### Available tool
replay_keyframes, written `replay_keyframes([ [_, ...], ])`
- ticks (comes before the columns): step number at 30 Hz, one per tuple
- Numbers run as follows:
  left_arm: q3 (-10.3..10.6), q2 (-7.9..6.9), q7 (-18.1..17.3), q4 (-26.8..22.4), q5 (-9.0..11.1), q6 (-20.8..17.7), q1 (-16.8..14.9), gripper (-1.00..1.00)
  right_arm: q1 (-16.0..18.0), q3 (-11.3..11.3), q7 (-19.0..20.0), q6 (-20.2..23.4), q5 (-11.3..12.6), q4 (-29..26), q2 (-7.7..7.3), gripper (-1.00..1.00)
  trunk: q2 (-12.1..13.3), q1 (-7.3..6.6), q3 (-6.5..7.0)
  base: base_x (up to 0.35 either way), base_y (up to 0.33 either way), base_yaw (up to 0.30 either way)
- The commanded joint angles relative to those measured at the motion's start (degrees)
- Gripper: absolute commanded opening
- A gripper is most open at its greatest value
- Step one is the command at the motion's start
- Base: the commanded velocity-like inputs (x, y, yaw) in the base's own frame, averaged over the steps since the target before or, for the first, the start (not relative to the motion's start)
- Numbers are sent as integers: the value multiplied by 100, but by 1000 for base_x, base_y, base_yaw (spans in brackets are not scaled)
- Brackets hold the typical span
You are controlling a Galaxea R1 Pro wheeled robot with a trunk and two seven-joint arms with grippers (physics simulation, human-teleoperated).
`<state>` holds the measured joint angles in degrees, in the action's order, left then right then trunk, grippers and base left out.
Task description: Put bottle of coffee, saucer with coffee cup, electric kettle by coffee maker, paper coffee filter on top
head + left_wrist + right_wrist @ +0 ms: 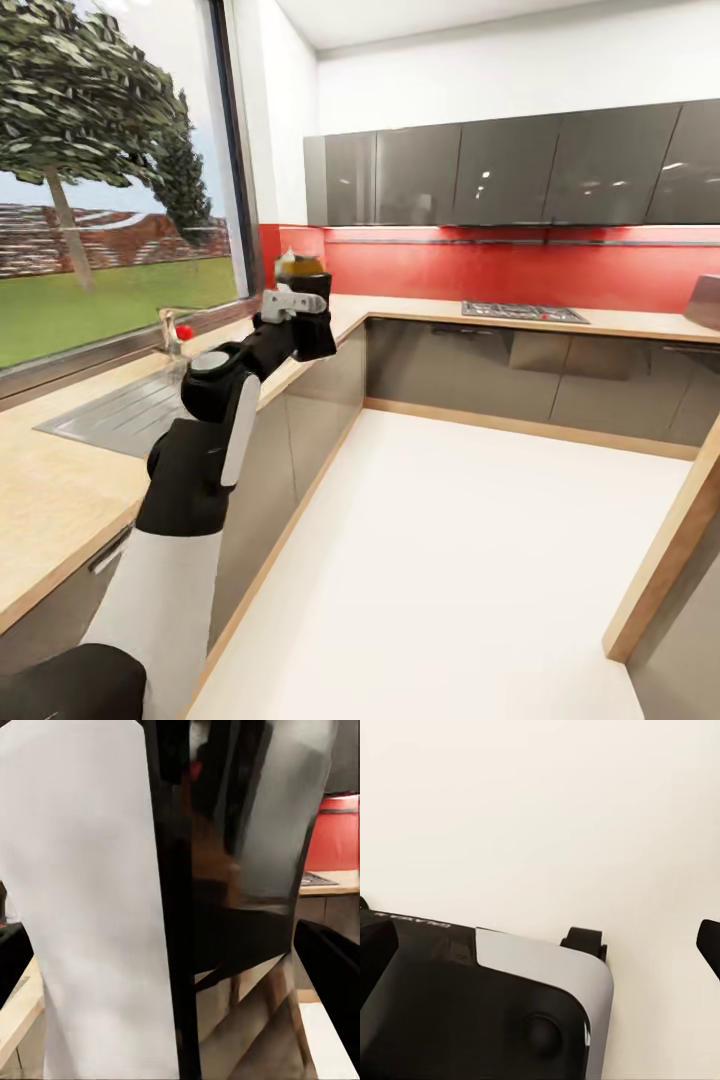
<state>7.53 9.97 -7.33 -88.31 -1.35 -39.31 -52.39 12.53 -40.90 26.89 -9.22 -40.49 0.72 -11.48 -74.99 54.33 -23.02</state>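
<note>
My left gripper (298,292) is raised over the kitchen countertop (60,490) near the window corner. It is shut on the bottle of coffee (299,266), a small dark bottle whose yellow-gold cap shows above the fingers. The left wrist view sees the bottle from very close: its pale label (90,907) and dark brown glass (225,892) sit between the fingers. In the right wrist view my right gripper (649,945) stands open with nothing between its fingertips, pointing down at the white floor beside my own dark base (472,1012).
A steel sink (120,410) with a faucet (170,335) is set in the counter under the window. A hob (522,312) lies on the far counter below grey wall cabinets (500,170). A wood-edged peninsula (665,540) bounds the white floor (450,560) at the right.
</note>
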Motion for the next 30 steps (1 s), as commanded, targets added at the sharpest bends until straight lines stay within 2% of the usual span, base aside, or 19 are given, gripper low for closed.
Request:
replay_keyframes([
  [1, 33, 3, -26, -28, -50, 19, 106, -100, 4, -49, 9, -25, -55, 7, -4, 100, -46, 22, -24, 0, 0, 0],
  [6, 91, 3, -24, -34, -50, 76, 274, -100, 4, -46, 9, -26, -55, 7, -4, 100, -247, 132, -114, 0, 0, 0],
  [30, 100, 3, -23, 15, -50, 81, 308, -100, 4, -47, 6, -26, -64, 16, -4, 100, -1210, 659, -545, 0, 0, 0],
])
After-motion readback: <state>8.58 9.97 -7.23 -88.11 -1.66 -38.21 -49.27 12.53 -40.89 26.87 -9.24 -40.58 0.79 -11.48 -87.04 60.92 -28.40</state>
